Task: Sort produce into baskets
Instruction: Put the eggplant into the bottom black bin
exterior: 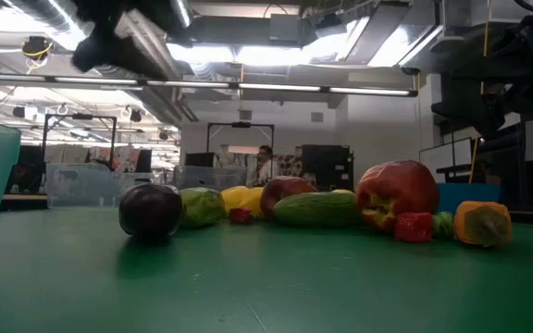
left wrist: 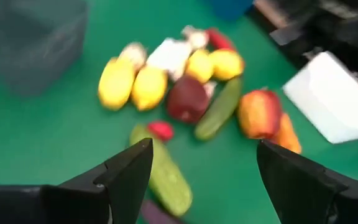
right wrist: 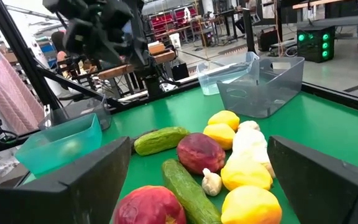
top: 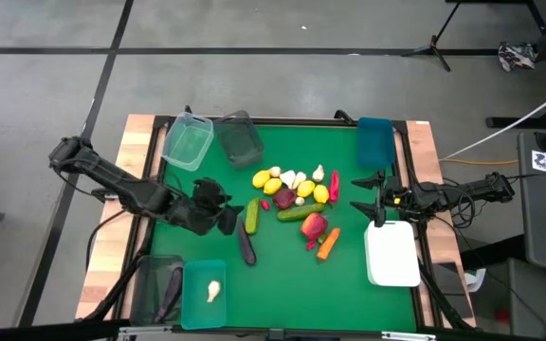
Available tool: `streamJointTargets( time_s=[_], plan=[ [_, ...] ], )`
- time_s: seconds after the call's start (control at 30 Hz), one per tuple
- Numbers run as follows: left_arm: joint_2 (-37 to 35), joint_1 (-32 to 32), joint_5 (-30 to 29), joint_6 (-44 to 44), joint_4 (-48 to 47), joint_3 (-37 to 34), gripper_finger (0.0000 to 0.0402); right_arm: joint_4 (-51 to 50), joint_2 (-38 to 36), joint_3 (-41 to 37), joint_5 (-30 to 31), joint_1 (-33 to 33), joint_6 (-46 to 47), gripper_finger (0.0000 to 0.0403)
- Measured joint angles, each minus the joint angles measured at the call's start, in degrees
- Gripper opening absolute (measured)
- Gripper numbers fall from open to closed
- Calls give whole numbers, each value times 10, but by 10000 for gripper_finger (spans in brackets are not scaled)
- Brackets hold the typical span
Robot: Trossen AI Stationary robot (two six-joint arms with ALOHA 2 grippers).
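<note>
Fingers (left wrist: 126, 180) of left gripper (top: 224, 214) partly open, empty, above green felt beside a smooth cucumber (top: 252, 215) and a dark glossy eggplant (top: 245, 244). Right gripper (top: 366, 182) parted too, holding nothing, near blue tub (top: 374, 140) and flat white tray (top: 391, 253). Produce pile (top: 297, 194) heaped mid-table: matte lemons, knobbly garlic, red apple, carrot. Teal tub (top: 203, 294) holding one garlic at near edge; open mat around.

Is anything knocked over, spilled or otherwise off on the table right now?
Nothing stands out. The unsorted produce sits in a loose pile mid-table, the tubs stand upright, and one eggplant lies alone near the open left gripper.
</note>
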Motion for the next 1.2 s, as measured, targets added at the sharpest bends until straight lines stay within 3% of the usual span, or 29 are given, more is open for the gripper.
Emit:
streamJointTargets(
  time_s=[0.2, 0.3, 0.37, 0.57, 0.67, 0.97, 1.2],
  plan=[
    [55, 4, 25, -36, -58, 0, 281, 0, 0, 0, 0, 0, 0, 376],
    [77, 5, 37, 0, -46, 0, 281, 1, 0, 0, 0, 0, 0, 376],
    [87, 5, 56, 93, -27, 0, 281, 1, 0, 0, 0, 0, 0, 376],
    [116, 0, 152, 479, 63, 0, 281, 1, 0, 0, 0, 0, 0, 376],
    [130, 5, 204, 619, 109, 0, 281, 1, 0, 0, 0, 0, 0, 376],
    [161, 44, 339, 768, 102, 0, 281, 2, 0, 0, 0, 0, 0, 376],
    [162, 64, 371, 866, 94, 0, 281, 4, 0, 0, 1, 0, 0, 376]
  ],
)
